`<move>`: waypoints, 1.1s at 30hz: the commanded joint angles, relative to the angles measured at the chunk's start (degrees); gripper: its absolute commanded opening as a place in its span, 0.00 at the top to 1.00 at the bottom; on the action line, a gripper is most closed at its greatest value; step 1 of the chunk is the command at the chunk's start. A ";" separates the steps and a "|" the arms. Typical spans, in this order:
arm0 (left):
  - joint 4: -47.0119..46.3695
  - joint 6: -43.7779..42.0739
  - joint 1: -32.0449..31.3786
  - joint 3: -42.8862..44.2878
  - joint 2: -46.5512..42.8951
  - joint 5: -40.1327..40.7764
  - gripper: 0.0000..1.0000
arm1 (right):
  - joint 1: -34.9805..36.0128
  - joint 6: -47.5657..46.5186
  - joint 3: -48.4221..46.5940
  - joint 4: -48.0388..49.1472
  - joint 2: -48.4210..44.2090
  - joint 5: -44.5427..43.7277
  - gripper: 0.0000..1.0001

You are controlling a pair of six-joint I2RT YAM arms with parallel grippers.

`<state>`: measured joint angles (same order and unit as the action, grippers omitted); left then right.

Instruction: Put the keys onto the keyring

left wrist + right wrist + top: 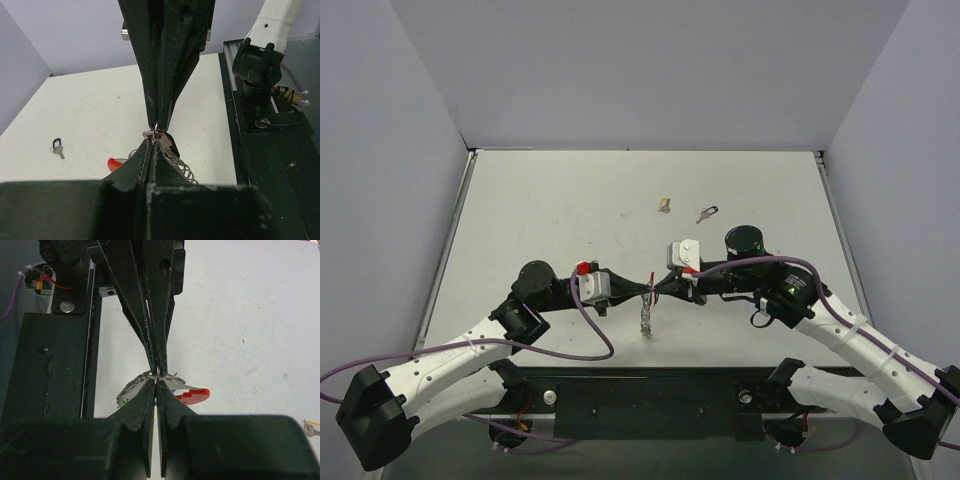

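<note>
My left gripper and right gripper meet tip to tip above the near middle of the table. Both are shut on the thin metal ring of the keyring. Its silver coiled part dangles below them. In the left wrist view my fingers pinch the ring, with the red tag and silver coil hanging under it. In the right wrist view the red tag and coil show beside my shut gripper. One black-headed key lies on the table beyond the grippers; it also shows in the left wrist view.
A small tan piece lies on the table left of the lone key. The black base rail runs along the near edge between the arm mounts. Grey walls close in the table's back and sides.
</note>
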<state>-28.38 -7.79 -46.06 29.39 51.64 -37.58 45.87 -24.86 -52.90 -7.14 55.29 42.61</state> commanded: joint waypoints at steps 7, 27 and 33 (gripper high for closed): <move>-7.47 5.06 1.50 1.64 -0.92 0.84 1.00 | 0.63 -3.61 -1.06 -2.53 0.08 0.63 1.00; -22.06 17.98 4.05 -1.17 0.04 0.75 1.00 | 0.28 -0.37 0.43 1.95 0.26 -0.60 1.00; -26.46 21.76 3.96 -2.32 0.57 3.65 1.00 | 0.36 1.92 1.40 5.38 0.35 1.07 1.00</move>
<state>-44.10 10.41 -42.52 26.68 52.47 -37.41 45.84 -25.45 -52.80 -4.12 55.29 41.36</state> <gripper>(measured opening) 0.022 0.004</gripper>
